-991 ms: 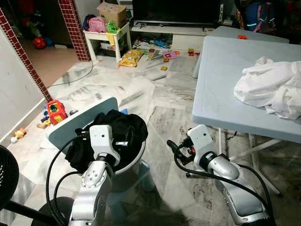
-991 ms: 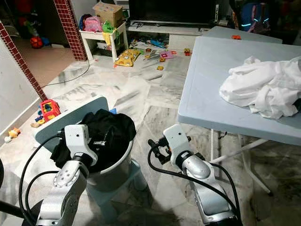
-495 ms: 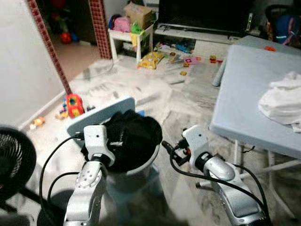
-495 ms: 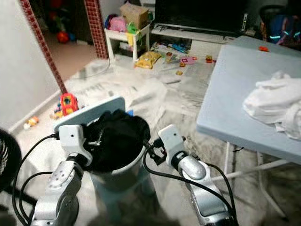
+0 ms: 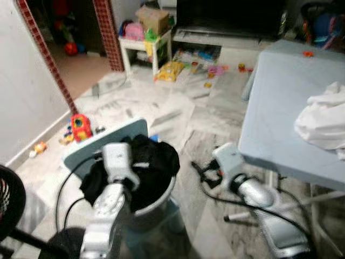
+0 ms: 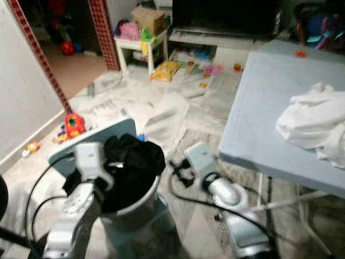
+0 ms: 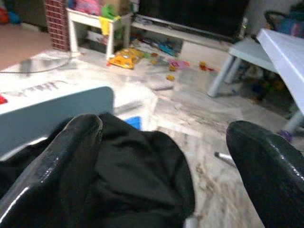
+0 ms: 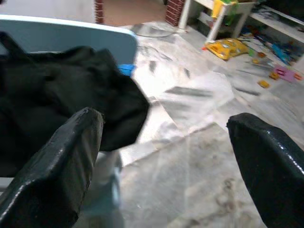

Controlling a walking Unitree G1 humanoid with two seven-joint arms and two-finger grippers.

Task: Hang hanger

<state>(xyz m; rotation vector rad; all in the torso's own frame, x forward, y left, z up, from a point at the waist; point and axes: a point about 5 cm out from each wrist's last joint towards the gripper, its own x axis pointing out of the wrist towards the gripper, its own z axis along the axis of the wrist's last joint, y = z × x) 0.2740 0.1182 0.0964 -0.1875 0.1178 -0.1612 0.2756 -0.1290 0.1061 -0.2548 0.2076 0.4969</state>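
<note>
Hanger: where it lies cannot be told from these blurred pictures.

Left eye view: the left arm reaches over a grey tub heaped with black cloth, and its wrist block sits against the heap. A pale blue panel leans just behind the tub. The right pincer hovers above the marble floor, beside the tub and near the front corner of the pale blue bench. A crumpled white cloth lies on the bench. A red toy sits on the floor near the wall, and a dark fan stands at the robot's left.

Right eye view: the same scene, with a small white side table loaded with toys at the far end of the room.

Left wrist view: the left pincer is spread wide with nothing in its grasp. The black cloth lies below and between its two fingers, and the pale blue panel is behind it.

Right wrist view: the right pincer is likewise spread wide and holds nothing. Bare marble floor lies between its fingers, and the black cloth and pale blue panel are off to one side.
</note>
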